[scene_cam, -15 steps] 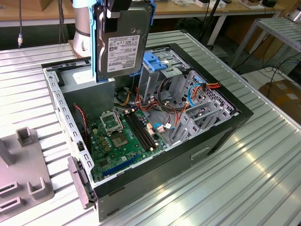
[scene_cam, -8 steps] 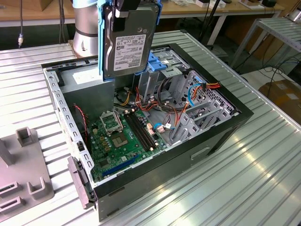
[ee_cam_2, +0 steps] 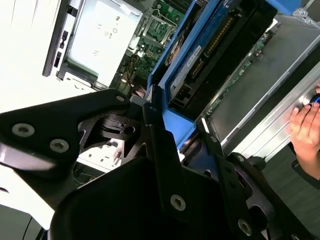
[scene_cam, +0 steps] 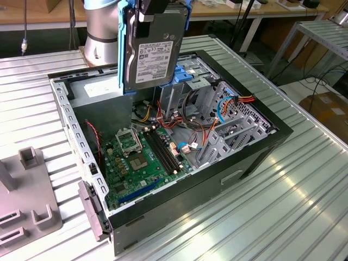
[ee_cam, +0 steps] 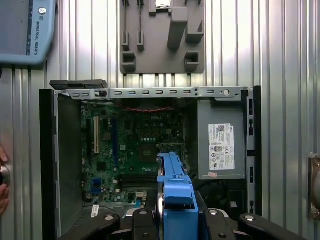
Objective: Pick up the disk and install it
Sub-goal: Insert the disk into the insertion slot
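Note:
In the exterior view the disk [scene_cam: 151,54] hangs upright above the open computer case [scene_cam: 261,147], its white label facing the camera and blue rails along its sides. My gripper [scene_cam: 151,10] is shut on its top edge. In the first wrist view the disk's blue rail [ee_cam: 173,192] runs between the black fingers [ee_cam: 143,222] over the motherboard [ee_cam: 135,145]. In the second wrist view the disk [ee_cam_2: 200,60] sits clamped in my gripper [ee_cam_2: 185,145]. The metal drive cage [scene_cam: 217,128] stands inside the case toward the exterior view's right.
A grey power-supply box [ee_cam: 221,147] fills one corner of the case. A grey fixture [scene_cam: 27,201] lies on the ribbed table beside the case. A person's hand [ee_cam_2: 306,125] rests near the case edge. A control tablet [ee_cam: 25,30] lies on the table.

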Tool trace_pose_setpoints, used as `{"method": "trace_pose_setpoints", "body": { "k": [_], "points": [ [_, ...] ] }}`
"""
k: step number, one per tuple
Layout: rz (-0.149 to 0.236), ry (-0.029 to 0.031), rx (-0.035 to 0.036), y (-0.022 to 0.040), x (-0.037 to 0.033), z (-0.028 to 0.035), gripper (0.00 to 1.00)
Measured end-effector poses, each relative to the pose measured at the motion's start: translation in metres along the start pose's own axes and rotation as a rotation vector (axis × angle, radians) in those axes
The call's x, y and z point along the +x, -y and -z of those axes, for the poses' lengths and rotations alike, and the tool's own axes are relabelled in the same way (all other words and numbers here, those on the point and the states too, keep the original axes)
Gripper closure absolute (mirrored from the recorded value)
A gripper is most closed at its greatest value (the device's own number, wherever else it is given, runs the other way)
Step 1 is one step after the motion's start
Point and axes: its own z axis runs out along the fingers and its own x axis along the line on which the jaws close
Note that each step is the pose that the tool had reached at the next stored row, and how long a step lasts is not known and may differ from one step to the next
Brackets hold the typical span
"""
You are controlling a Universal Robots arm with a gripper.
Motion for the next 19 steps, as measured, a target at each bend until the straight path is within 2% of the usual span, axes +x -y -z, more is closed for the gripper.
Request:
{"method": "trace_pose_setpoints", "body": {
  "k": [4,12,16,19],
  "points": [
    [0.0,-0.0001,0.0001,0.0006,0.0152,-0.0002,0.63],
    [0.0,-0.0005,0.0,0.0022,0.0357,-0.0006,0.63],
    [0.0,-0.0004,0.0,0.0125,0.0379,-0.0012,0.63],
    [0.0,-0.0004,0.0,0.0246,0.0387,-0.0019,0.63]
  ]
}}
